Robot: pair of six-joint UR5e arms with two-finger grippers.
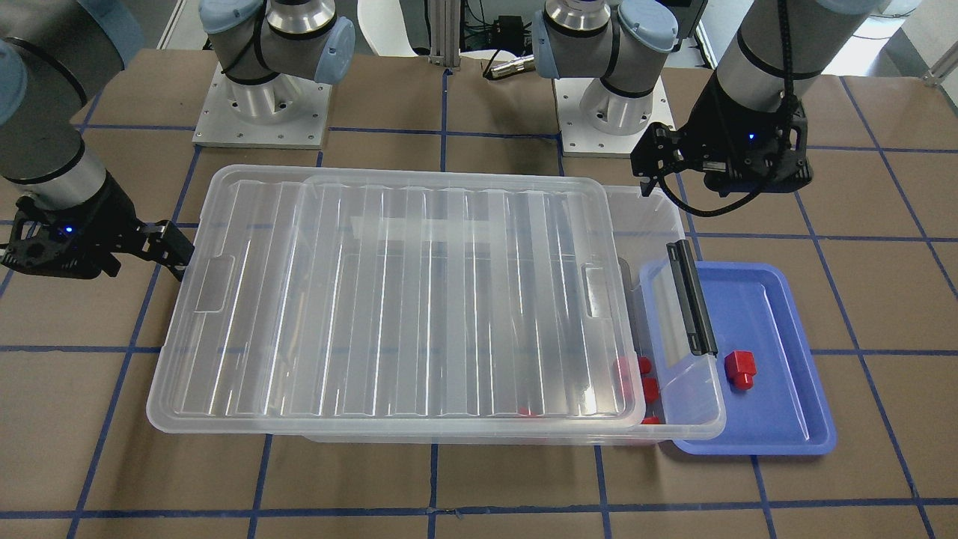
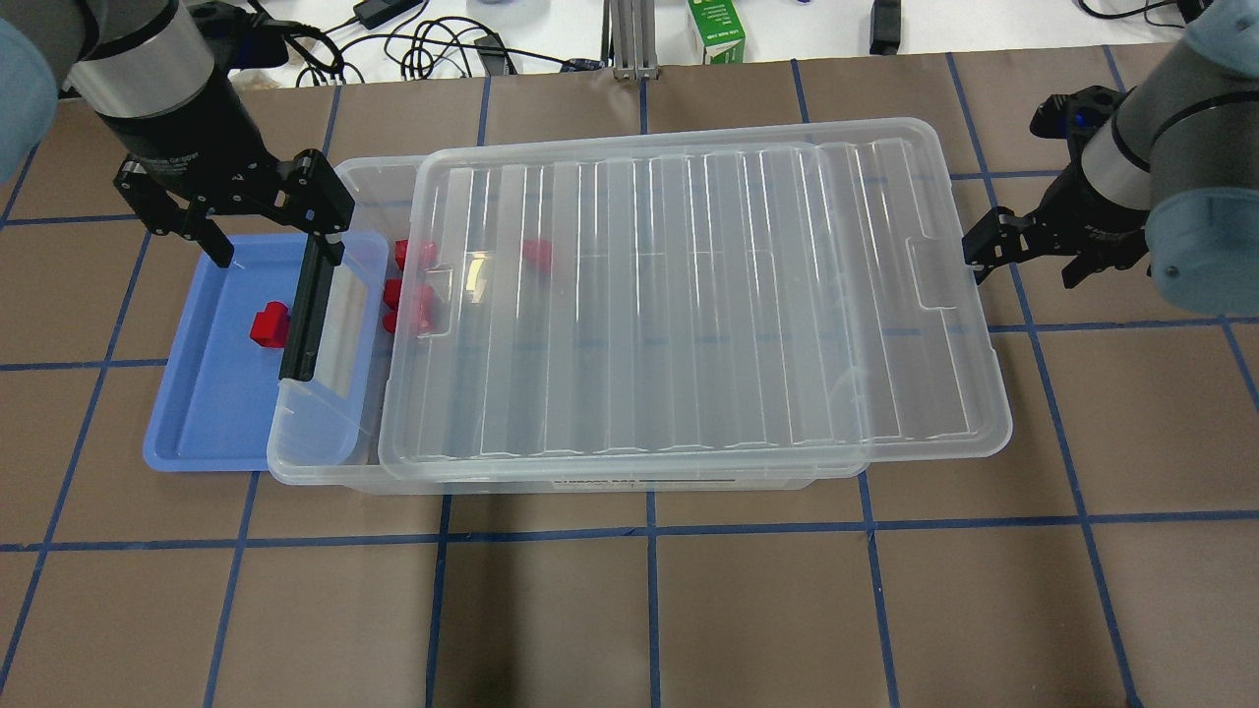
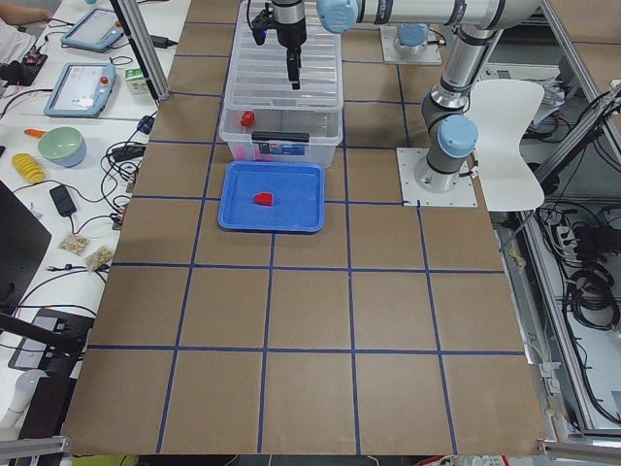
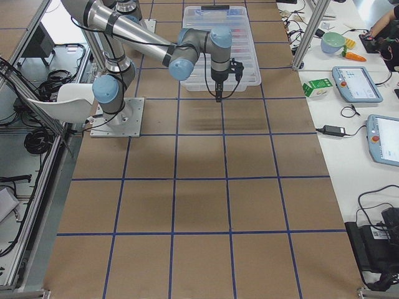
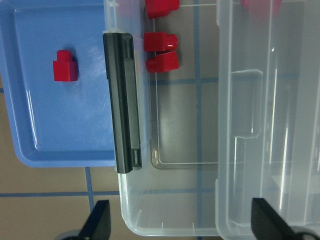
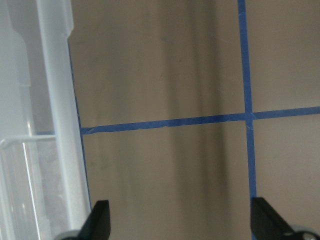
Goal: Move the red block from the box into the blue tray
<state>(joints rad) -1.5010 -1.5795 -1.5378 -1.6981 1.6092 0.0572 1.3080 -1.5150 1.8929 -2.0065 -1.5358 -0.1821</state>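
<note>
One red block (image 2: 269,325) lies in the blue tray (image 2: 202,413), also seen in the left wrist view (image 5: 65,65). The tray sits at the left end of the clear box (image 2: 315,462), partly under the box's end flap with the black latch (image 2: 305,310). The ribbed lid (image 2: 689,295) sits shifted toward my right, leaving the left end uncovered. Several more red blocks (image 2: 411,293) lie inside there. My left gripper (image 2: 273,251) is open and empty, above the far edge of the tray and the box's left end. My right gripper (image 2: 1023,261) is open and empty, just beyond the lid's right end.
Both arm bases (image 1: 262,112) stand behind the box on the brown, blue-taped table. A green carton (image 2: 716,29) and cables (image 2: 433,44) lie past the far edge. Operators' tablets (image 3: 82,87) and bowls sit on the side bench.
</note>
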